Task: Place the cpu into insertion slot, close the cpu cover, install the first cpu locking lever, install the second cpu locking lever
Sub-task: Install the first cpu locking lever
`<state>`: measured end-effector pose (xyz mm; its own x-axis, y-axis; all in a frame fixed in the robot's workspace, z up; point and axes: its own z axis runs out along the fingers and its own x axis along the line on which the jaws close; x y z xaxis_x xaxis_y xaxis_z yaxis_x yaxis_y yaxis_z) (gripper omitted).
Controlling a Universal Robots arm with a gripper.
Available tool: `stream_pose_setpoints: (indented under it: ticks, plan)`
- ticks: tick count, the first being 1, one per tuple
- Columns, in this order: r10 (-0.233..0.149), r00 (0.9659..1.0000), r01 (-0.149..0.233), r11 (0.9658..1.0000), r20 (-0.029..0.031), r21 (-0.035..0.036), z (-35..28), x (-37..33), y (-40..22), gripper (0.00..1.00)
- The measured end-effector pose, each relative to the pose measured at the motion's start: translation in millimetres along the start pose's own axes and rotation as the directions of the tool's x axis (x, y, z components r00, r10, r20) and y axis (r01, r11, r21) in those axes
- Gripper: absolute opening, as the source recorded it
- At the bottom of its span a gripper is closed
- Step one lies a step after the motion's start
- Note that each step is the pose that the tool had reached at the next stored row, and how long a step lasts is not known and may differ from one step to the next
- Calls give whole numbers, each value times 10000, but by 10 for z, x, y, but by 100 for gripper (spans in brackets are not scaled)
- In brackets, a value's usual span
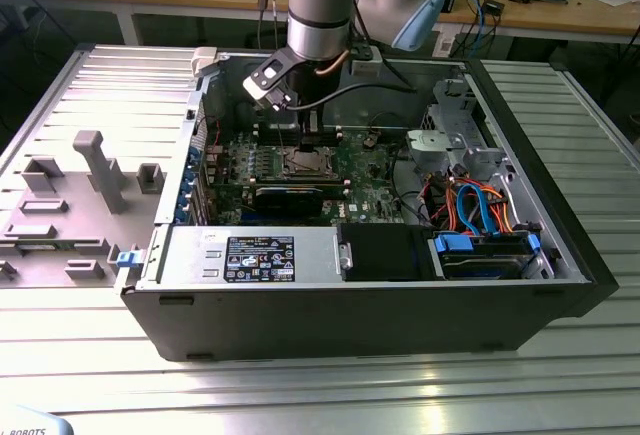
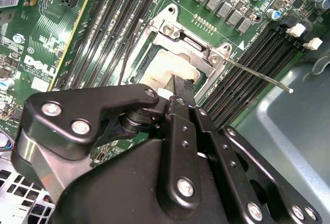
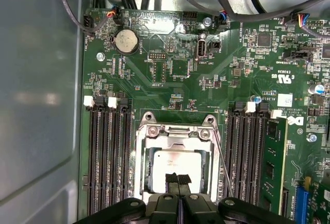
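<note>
Two black fingers point(image 3: 172, 182) of the gripper point(image 3: 178, 177) are pressed together on nothing, poised like a pusher low over the cpu point(image 3: 172, 163), seated in the insertion slot point(image 3: 146, 172) beneath the lowered cpu cover point(image 3: 178, 133), while one locking lever point(image 2: 258, 75) juts free

White logo point(image 2: 40, 65) on motherboard point(image 2: 49, 23), black sticker point(image 1: 260, 258) on PSU point(image 1: 190, 255) — small print unreadable
</note>
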<state>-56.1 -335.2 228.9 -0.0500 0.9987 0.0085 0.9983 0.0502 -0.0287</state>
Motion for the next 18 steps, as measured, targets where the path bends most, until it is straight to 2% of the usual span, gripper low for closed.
stream_pose_setpoints:
  ticks: [16,18]
  plan:
    - [0,10000,0,10000,0,0,-13,0,0,11]
    - [0,10000,0,10000,0,0,-33,0,-1,11]
